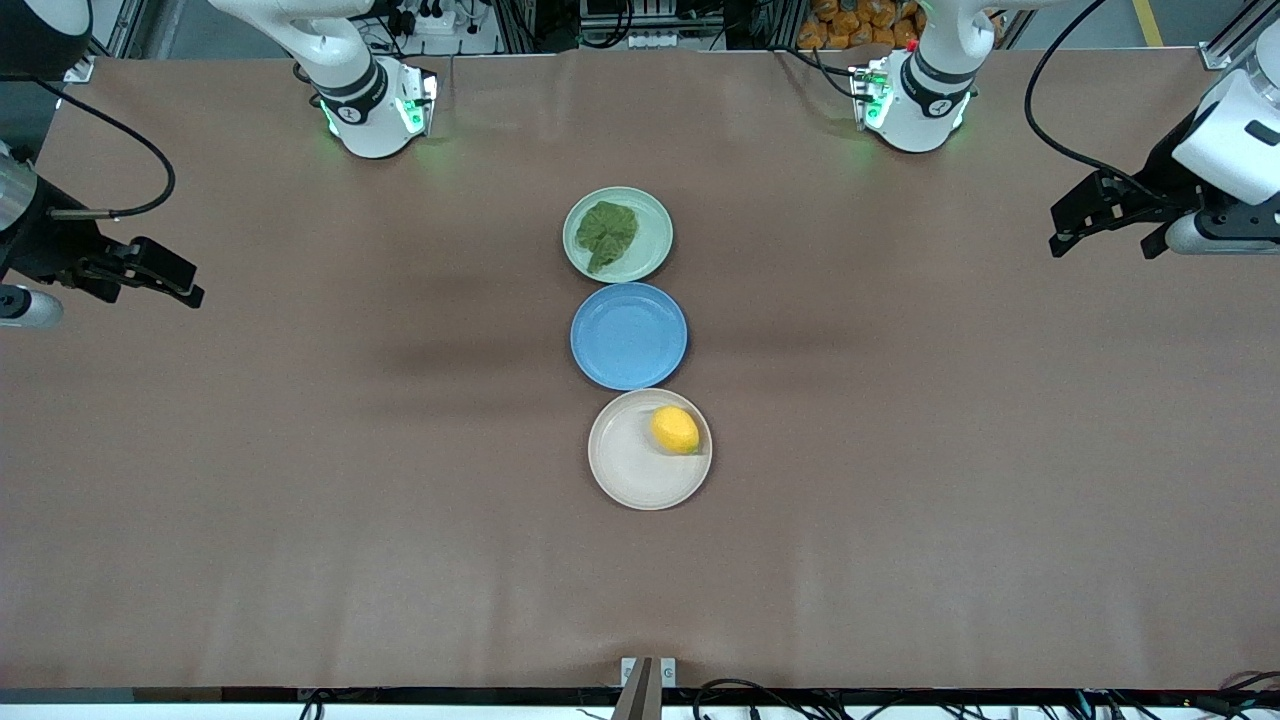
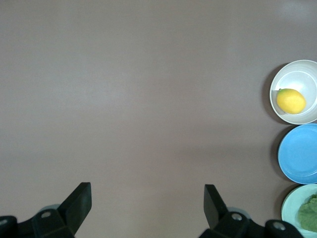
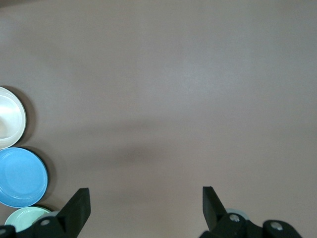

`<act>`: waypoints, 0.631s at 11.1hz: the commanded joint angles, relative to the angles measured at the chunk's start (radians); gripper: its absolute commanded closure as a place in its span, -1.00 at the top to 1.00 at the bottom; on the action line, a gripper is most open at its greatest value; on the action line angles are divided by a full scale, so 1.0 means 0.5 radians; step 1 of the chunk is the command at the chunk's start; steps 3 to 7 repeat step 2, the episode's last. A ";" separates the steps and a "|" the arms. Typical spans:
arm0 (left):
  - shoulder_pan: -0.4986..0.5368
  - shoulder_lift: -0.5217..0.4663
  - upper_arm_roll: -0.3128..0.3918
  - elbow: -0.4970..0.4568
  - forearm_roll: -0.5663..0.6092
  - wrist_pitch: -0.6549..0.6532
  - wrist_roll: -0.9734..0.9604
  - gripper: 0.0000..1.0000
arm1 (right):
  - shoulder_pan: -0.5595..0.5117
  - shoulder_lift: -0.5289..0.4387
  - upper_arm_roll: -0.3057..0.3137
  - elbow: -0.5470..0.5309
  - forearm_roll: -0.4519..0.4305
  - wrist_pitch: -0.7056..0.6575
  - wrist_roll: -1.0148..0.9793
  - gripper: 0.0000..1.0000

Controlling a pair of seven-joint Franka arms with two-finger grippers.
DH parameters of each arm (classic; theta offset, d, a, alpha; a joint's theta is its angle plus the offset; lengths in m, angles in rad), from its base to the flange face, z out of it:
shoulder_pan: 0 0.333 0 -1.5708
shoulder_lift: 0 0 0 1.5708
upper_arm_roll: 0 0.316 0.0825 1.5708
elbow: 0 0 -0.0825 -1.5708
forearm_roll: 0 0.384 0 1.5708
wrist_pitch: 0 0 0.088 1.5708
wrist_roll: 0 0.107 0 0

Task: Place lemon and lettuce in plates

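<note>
From the front, three plates sit in a line down the middle of the table (image 1: 300, 450): the mint plate (image 1: 655, 215) nearest the robots' bases holds the lettuce (image 1: 605, 233), the empty blue plate (image 1: 629, 335) touches it, and the cream plate (image 1: 625, 465), nearest the camera, holds the lemon (image 1: 675, 430) near its rim. The left gripper (image 1: 1105, 215) and right gripper (image 1: 155, 270) hang over bare tabletop at their own ends, both waiting. The left wrist view shows its fingers (image 2: 77, 203) spread wide, gripping nothing, with the lemon (image 2: 290, 100) in the cream plate (image 2: 297, 79). The right wrist view likewise shows fingers (image 3: 78, 206) wide apart and empty, plates at the edge.
</note>
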 commanded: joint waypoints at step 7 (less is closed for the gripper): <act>0.000 -0.032 -0.011 -0.025 0.047 -0.043 0.049 1.00 | -0.006 -0.062 0.000 -0.064 0.040 0.001 -0.024 1.00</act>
